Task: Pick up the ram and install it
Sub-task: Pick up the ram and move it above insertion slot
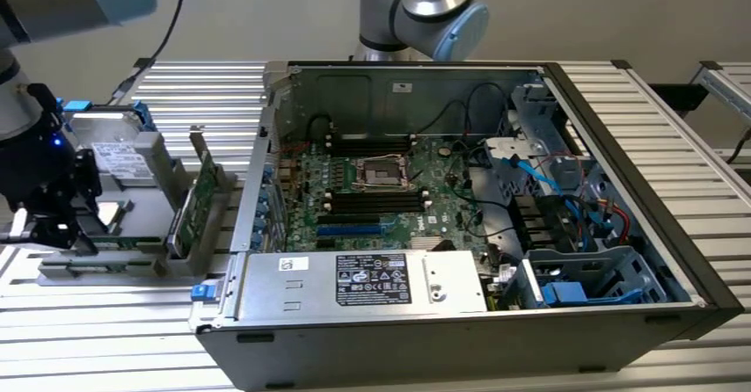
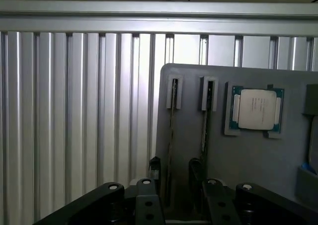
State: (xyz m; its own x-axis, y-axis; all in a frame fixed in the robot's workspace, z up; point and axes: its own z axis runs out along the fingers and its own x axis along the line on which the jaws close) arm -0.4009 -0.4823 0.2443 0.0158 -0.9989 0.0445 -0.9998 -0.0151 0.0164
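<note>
The task was judged to be already under way. The gripper point(image 2: 174, 169) was seen low over the grey tray point(image 2: 248, 160), with its fingers point(image 2: 155, 166) spread to either side of the ram point(image 2: 172, 125). The ram stood on edge in its slot in that tray. Gaps could be made out between the fingers and the stick, so no grip was judged to have been taken. A second stick point(image 2: 206, 120) stood just beside the ram, and a processor point(image 2: 256, 109) lay flat in a nearby pocket.

In the exterior view the tray was set on the slatted table point(image 1: 118, 322), to the exterior view's left of the open computer case point(image 1: 388, 89). The black memory slots point(image 1: 375, 200) inside the case appeared empty. The ram had been neither lifted nor installed.
</note>
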